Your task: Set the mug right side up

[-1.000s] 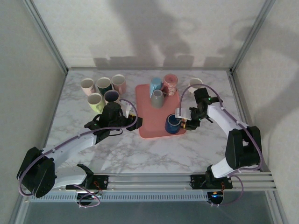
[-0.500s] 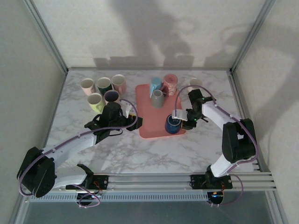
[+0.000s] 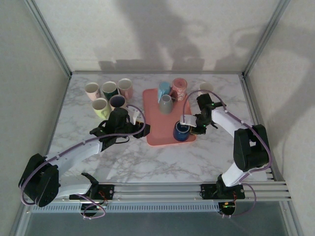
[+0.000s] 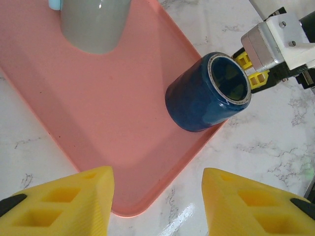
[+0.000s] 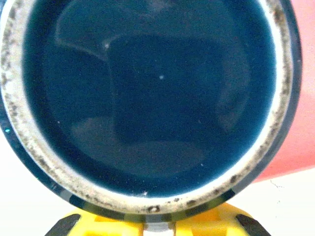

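The right gripper sets its yellow pads at the rim of the dark blue glazed mug, which sits on the near right corner of the pink plastic tray. Whether the pads clamp it I cannot tell. The mouth faces downward, so the turn is still to come, with settling and release after it. Off to the left, the left gripper hangs apart, empty.

Right wrist view: blue mug runs off the top edge, and its rim covers most of the right gripper. Left wrist view: grey mug clipped at the top, left gripper at the bottom.
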Controlling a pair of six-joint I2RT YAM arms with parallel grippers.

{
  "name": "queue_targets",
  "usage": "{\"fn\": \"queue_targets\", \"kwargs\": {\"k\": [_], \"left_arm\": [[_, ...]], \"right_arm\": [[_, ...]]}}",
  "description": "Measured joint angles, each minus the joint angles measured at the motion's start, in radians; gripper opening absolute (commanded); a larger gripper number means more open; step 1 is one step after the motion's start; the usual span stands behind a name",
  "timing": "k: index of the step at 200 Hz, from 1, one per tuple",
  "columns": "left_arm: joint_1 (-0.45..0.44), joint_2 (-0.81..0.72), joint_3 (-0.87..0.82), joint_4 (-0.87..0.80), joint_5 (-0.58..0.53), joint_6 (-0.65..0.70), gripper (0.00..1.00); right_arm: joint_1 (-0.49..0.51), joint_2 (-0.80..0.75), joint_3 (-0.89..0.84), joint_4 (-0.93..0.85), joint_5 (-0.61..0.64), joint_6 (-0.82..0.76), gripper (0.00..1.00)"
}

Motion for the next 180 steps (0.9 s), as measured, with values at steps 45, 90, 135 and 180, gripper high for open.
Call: {"fn": "queue_targets", "kwargs": {"k": [45,90,135,180], "left_arm": [[0.0,-0.009,0.006,-0.008,0.0,-0.002,0.5],[0.0,-0.056,0.014,-0.014,0.0,-0.039,0.5],[0.0,-0.127,0.015,-0.011,-0.005,-0.135,0.5],[0.0,-0.229,-0.006,0.059,-0.011,-0.246,0.5]], "right_arm": [[0.002,-0.097,-0.06,0.031,-0.085,0.16,0.0],[0.004,-0.202,-0.06,0.115,-0.182,0.444,0.0],[0.004,-0.352,-0.103,0.223,-0.227,0.747,0.0],[0.005,-0.421,-0.061,0.248,-0.274,1.068,0.0]]}}
